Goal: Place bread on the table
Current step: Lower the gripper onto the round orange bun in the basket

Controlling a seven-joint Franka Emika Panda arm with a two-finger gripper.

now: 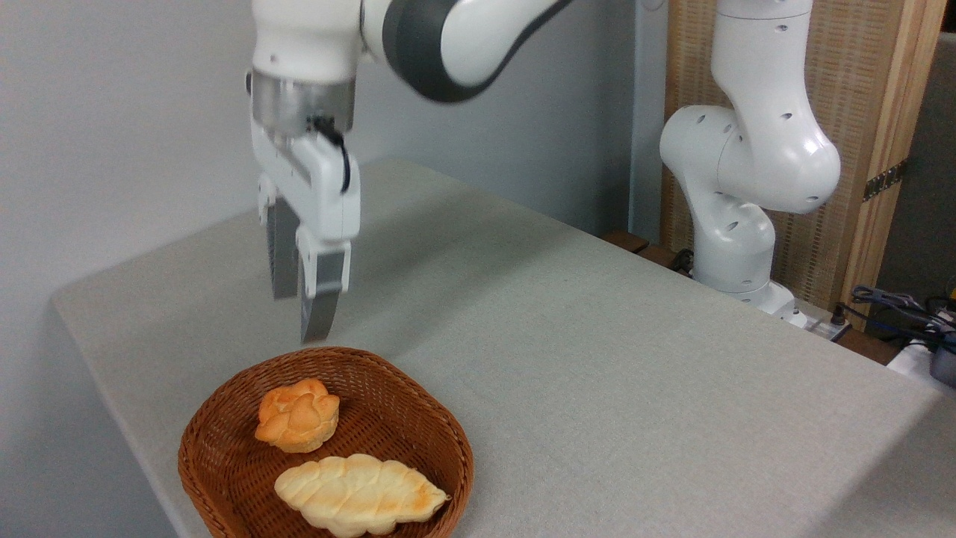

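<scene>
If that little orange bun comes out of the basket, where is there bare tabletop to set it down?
Nearly all of the table is bare: the wide grey stretch right of the basket toward the arm's base, and the strip behind it under the gripper. Only the basket is crowded, with the bun and braided loaf.

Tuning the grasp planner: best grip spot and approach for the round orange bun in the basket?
Take the bun across its short straight sides, below the lobed top, coming straight down from above. It sits upright in the basket, whose raised rim blocks a side approach. Best to keep the fingers off the pale loaf lying close in front. The pincer hangs open above the far rim, holding nothing.
</scene>
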